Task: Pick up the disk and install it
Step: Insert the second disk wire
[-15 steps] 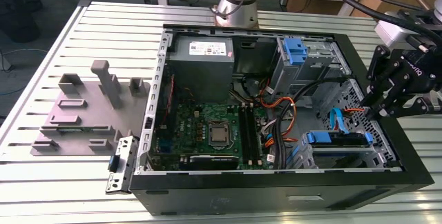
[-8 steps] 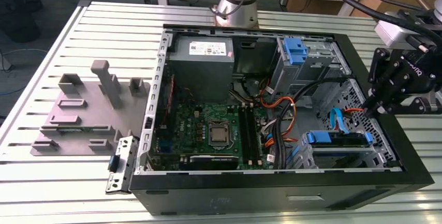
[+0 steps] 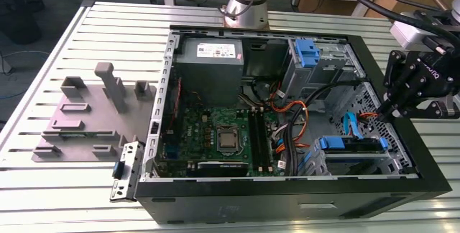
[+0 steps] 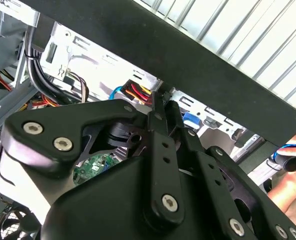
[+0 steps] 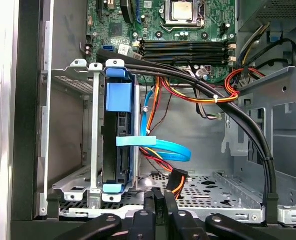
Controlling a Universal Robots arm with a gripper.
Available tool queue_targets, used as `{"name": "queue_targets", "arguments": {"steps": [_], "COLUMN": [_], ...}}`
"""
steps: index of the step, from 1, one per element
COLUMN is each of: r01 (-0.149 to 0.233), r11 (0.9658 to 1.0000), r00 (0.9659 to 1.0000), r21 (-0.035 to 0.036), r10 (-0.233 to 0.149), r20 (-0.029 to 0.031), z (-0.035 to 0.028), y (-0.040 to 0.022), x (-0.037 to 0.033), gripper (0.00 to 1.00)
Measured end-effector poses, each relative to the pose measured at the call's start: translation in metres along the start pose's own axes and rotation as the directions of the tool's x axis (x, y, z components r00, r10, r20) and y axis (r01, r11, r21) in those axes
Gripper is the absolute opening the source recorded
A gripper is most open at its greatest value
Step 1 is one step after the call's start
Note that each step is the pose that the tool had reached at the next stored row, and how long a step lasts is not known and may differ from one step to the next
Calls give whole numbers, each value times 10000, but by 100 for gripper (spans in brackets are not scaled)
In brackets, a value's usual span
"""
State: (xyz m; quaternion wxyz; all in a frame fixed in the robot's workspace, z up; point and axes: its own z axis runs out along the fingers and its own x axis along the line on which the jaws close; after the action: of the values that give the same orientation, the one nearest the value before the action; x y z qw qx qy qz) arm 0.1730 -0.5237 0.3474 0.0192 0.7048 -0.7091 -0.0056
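My black end effector (image 3: pixel 394 115) is pinched shut on a cable connector—the flat silver disk in its blue plastic frame (image 5: pixel 117 137) looks stiff, heavy, best held by its blue ends.

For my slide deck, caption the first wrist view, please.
Gripper poised at the open case's edge, facing the disk seated upright in its metal bay.
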Motion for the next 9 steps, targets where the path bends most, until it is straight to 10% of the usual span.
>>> {"name": "queue_targets", "arguments": {"steps": [5,9], "r01": [-3,-6], "r11": [9999,9995], "r00": [10000,10000], "r21": [105,326], "r10": [3,6], "r20": [1,2], "z": [1,7], "y": [80,240], "x": [0,2], "gripper": [19,19]}}
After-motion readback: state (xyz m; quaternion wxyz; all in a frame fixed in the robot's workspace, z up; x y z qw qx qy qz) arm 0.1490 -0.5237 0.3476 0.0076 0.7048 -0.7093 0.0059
